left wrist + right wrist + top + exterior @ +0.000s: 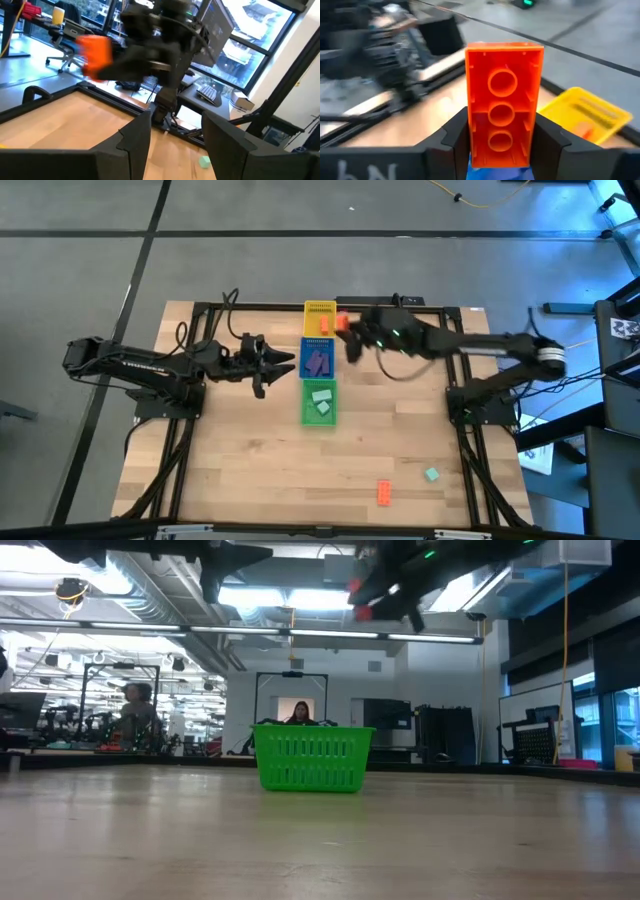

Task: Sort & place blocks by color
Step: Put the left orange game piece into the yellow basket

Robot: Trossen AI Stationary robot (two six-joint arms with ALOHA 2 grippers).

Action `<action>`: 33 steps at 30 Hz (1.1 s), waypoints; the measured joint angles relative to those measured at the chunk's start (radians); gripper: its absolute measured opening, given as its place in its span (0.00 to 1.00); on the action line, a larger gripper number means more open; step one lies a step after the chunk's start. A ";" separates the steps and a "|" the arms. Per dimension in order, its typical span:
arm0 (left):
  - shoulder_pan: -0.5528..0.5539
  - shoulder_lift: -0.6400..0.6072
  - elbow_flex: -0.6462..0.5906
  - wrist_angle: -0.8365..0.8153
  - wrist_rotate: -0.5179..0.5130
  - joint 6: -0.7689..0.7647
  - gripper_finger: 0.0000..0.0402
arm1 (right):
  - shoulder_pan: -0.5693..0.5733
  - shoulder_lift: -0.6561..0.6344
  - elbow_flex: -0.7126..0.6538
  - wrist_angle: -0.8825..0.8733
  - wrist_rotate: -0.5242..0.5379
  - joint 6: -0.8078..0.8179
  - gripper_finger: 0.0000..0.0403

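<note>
Right gripper (502, 145): closed on a small orange-red plastic toy brick (504, 102), held raised beside the yellow plastic tray (319, 319).
Left gripper (283, 361): fingers parted, nothing held, poised just beside the blue plastic tray (318, 362).
Trays: yellow, blue and green plastic tray (319, 404) are lined up in a row mid-table.
Sorted blocks: purple pieces are seen in the blue tray, mint pieces in the green.
Loose blocks: an orange-red brick (383, 493) and a teal brick (431, 474) are left near the wooden table (250, 460) front edge.

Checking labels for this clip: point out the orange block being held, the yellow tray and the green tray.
orange block (503, 102): right wrist view, its hollow underside.
yellow tray (585, 116): right wrist view, its floor.
green tray (312, 760): low view, its near wall.
</note>
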 joint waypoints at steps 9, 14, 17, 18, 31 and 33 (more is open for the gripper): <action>0.000 0.000 0.000 -0.001 0.000 0.000 0.41 | -0.144 0.363 0.222 -0.033 0.000 0.196 0.36; 0.000 0.000 0.000 -0.002 0.000 0.007 0.41 | -0.185 0.515 0.260 -0.034 -0.002 0.331 0.36; 0.000 0.000 0.000 -0.002 0.000 0.008 0.41 | -0.203 0.569 0.262 -0.037 -0.001 0.408 0.36; 0.000 0.000 0.000 -0.002 0.000 0.007 0.41 | -0.209 0.581 0.262 -0.045 -0.001 0.425 0.36; 0.000 0.001 0.000 0.021 0.000 0.006 0.41 | -0.218 0.605 0.263 -0.050 -0.029 0.440 0.36; 0.000 0.001 0.000 0.031 0.000 0.004 0.41 | -0.218 0.605 0.263 -0.057 -0.029 0.441 0.36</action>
